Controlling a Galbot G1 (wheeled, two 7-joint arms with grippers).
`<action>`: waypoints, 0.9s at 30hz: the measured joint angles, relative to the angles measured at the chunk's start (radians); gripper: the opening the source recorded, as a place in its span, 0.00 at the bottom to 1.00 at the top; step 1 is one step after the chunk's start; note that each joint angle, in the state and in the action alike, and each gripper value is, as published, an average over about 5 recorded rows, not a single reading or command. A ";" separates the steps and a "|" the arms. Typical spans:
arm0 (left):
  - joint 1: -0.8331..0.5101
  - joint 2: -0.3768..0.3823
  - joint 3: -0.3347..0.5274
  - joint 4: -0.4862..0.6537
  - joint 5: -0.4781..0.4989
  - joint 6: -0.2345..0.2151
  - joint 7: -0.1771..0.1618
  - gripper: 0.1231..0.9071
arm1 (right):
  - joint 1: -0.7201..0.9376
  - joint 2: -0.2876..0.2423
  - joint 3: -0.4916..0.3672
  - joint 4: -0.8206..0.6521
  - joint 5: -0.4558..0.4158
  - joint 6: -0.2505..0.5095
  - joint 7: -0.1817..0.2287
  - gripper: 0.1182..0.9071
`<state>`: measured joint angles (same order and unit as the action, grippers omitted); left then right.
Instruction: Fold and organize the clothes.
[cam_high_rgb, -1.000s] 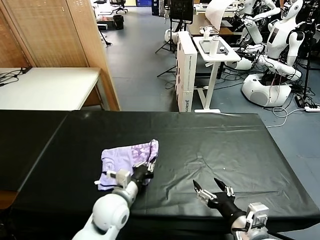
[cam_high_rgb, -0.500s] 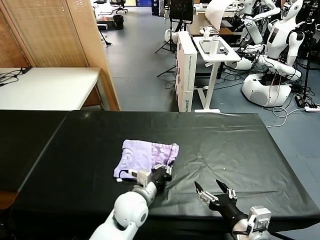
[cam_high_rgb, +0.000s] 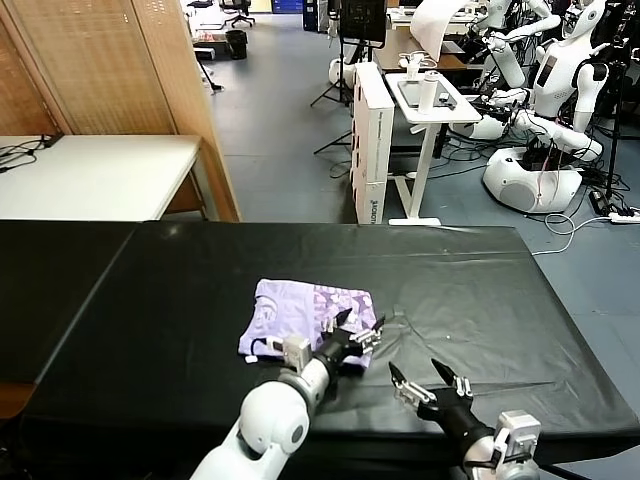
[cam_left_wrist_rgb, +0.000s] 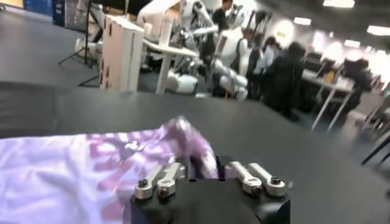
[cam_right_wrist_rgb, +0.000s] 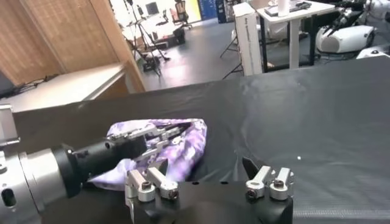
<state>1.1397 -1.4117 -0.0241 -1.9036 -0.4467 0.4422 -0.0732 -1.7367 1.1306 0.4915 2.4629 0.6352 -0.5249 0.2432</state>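
The light lavender T-shirt (cam_high_rgb: 295, 308) lies folded in a small bundle on the black table (cam_high_rgb: 480, 290), its darker purple print towards the right edge. My left gripper (cam_high_rgb: 356, 328) is at the shirt's front right corner, fingers spread open, with the shirt's edge (cam_left_wrist_rgb: 183, 137) lying between them. The shirt (cam_right_wrist_rgb: 183, 143) and the left gripper (cam_right_wrist_rgb: 164, 135) also show in the right wrist view. My right gripper (cam_high_rgb: 430, 385) is open and empty, hovering well above the table near its front edge to the right of the shirt, as its own wrist view (cam_right_wrist_rgb: 204, 167) shows.
A white table (cam_high_rgb: 90, 175) and a wooden screen (cam_high_rgb: 110, 60) stand at the back left. A white stand (cam_high_rgb: 425, 110) and other robots (cam_high_rgb: 560, 90) are beyond the table's far edge. Black cloth stretches right of the shirt.
My left gripper dragged the shirt to the right across the table, then spread its fingers. The right gripper has stayed in place, open.
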 joint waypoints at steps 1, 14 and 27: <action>0.003 0.000 -0.005 -0.005 0.003 -0.007 0.006 0.98 | 0.004 -0.003 -0.003 -0.003 -0.013 0.004 -0.008 1.00; 0.134 0.158 -0.211 -0.111 0.386 -0.037 0.072 1.00 | 0.152 -0.071 -0.099 -0.125 -0.228 0.094 -0.109 1.00; 0.263 0.204 -0.362 -0.126 0.527 0.005 0.037 1.00 | 0.444 -0.071 -0.222 -0.390 -0.244 0.100 -0.110 1.00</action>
<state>1.4032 -1.2073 -0.3857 -2.0292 0.0804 0.4477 -0.0363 -1.2930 1.0598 0.2696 2.0729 0.3912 -0.4246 0.1328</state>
